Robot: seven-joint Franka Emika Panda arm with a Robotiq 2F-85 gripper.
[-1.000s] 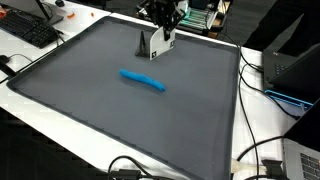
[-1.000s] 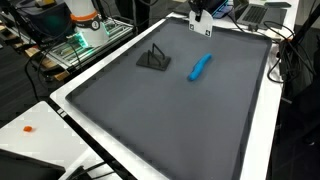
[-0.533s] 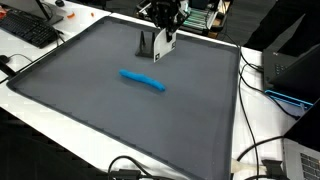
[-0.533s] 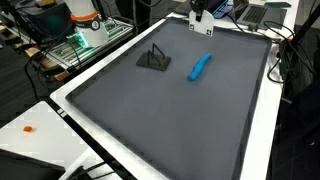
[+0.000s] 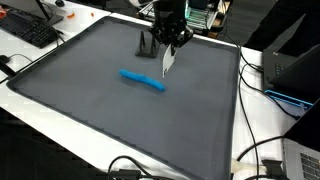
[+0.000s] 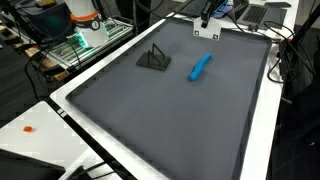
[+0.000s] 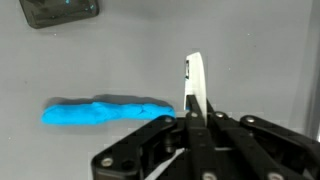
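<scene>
Two jaws clenched on one end of a white strip [image 7: 195, 85], so it hangs clear under my gripper [image 5: 170, 40] near the mat's [image 5: 90, 110] edge, beside the stand [image 5: 147, 44], blue piece [image 5: 142, 80] lying mid-mat

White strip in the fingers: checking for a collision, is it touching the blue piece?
Apart. The wrist view shows grey mat between the white strip and the blue piece.

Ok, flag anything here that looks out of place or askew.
Nothing spilled or damaged. Only the thin white flat strip pinched in the hand hangs slightly slanted above the dark grey mat, near the blue lumpy strip.
</scene>
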